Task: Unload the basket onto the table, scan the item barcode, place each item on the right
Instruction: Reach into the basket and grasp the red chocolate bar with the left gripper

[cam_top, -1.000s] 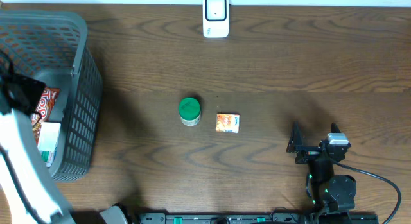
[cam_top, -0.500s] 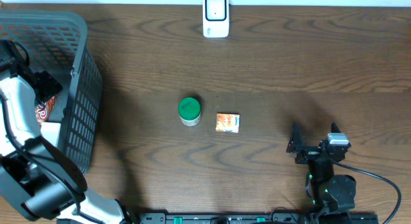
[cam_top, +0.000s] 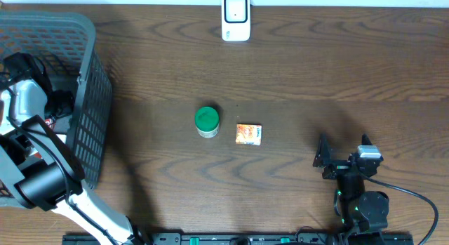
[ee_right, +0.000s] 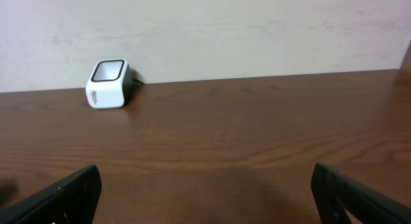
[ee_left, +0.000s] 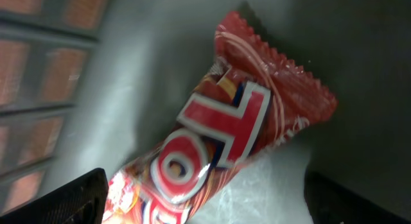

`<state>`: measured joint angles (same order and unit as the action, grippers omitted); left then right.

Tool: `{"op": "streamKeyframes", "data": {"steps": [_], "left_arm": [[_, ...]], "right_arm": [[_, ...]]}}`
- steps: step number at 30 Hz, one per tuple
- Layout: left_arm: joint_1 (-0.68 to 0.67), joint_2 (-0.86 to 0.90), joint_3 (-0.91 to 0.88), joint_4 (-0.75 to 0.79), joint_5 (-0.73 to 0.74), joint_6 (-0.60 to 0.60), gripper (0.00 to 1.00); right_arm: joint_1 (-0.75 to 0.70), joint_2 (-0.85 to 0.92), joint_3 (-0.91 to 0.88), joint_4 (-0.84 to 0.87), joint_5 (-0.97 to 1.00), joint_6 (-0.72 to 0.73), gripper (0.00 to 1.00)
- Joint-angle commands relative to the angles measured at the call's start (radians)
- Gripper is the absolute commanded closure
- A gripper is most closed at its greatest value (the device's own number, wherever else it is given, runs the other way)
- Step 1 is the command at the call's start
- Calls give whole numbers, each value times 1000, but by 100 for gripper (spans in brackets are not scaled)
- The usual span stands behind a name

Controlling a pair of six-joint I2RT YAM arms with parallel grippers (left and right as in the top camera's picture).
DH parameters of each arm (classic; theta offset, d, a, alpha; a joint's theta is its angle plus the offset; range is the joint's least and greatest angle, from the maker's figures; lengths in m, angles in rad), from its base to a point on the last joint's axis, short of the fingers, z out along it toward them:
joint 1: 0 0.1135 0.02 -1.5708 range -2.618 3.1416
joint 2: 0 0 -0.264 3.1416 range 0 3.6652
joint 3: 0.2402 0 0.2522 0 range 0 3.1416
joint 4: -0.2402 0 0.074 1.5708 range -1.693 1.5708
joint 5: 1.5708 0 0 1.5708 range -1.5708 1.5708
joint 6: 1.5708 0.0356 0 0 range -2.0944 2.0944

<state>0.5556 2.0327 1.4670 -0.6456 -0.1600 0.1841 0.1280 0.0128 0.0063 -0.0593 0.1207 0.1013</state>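
Observation:
A red snack packet (ee_left: 244, 121) with large white-edged letters lies on the floor of the grey basket (cam_top: 91, 83). My left gripper (ee_left: 205, 201) is down inside the basket right over it, open, one black finger on each side of the packet's lower end, not closed on it. In the overhead view the left gripper (cam_top: 62, 104) is mostly hidden by the arm and the basket wall. The white barcode scanner (cam_top: 236, 17) stands at the table's far edge, also in the right wrist view as the scanner (ee_right: 108, 84). My right gripper (cam_top: 321, 157) rests open at the near right, holding nothing.
A green-lidded can (cam_top: 206, 121) and a small orange box (cam_top: 249, 133) sit side by side mid-table. The basket's mesh wall (ee_left: 38, 70) is close on the left of the left gripper. A wall runs behind the scanner.
The left arm has swung over the basket and lowered into it, bringing its open gripper down around the red packet. The right arm has not moved.

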Motion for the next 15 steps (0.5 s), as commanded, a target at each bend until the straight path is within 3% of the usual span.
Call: {"op": "streamKeyframes", "data": {"steps": [1, 8, 9, 10, 12, 15], "left_arm": [[6, 52, -3, 17, -8, 25, 5], [6, 143, -3, 42, -8, 25, 5], [6, 150, -3, 42, -8, 25, 11], [6, 155, -3, 42, -8, 25, 25], [6, 156, -3, 43, -8, 25, 43], [6, 156, -3, 45, -8, 24, 60]], "right_arm": [[8, -3, -1, -4, 2, -6, 1], [8, -3, -1, -4, 2, -5, 1], [8, -3, -1, -4, 2, -5, 1], [8, -3, -1, -4, 2, -5, 1], [8, -3, -1, -4, 2, -5, 1], [8, -3, -1, -4, 2, -5, 1]]}}
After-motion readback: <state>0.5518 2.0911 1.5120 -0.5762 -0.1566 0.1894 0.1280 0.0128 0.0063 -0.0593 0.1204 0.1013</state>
